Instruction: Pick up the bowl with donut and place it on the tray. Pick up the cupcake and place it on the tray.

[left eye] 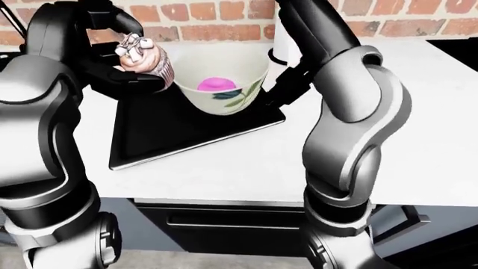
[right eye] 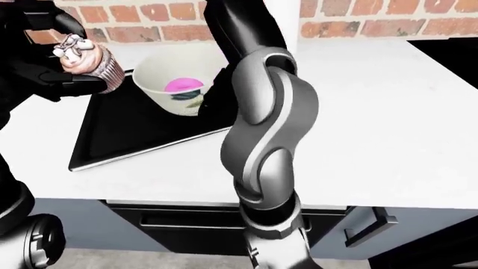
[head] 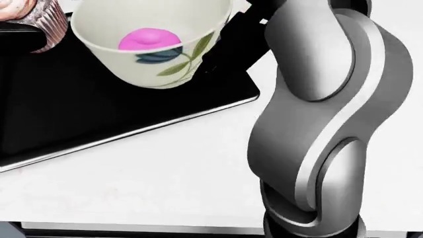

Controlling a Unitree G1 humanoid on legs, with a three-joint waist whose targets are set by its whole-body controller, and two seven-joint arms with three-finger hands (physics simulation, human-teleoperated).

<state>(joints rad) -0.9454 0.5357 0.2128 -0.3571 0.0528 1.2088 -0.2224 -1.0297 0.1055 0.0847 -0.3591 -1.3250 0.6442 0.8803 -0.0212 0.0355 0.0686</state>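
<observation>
A white bowl point(head: 153, 55) with a leaf print and a pink donut point(head: 147, 38) inside it rests on the top right part of the black tray point(head: 73, 116). My left hand point(left eye: 143, 56) is shut on the frosted cupcake point(left eye: 153, 60) and holds it in the air over the tray's top left edge, beside the bowl. My right arm point(head: 331, 104) rises at the right of the bowl, its forearm running off the top of the eye views. A black part point(left eye: 287, 84) stands by the bowl's right side; it is my right hand.
The tray lies on a white counter point(left eye: 246, 168) under a brick wall point(left eye: 217, 11). A white upright object point(left eye: 279, 33) stands behind the bowl. A black surface point(left eye: 455, 45) lies at the far right. Dark drawers point(left eye: 224, 224) sit below the counter's near edge.
</observation>
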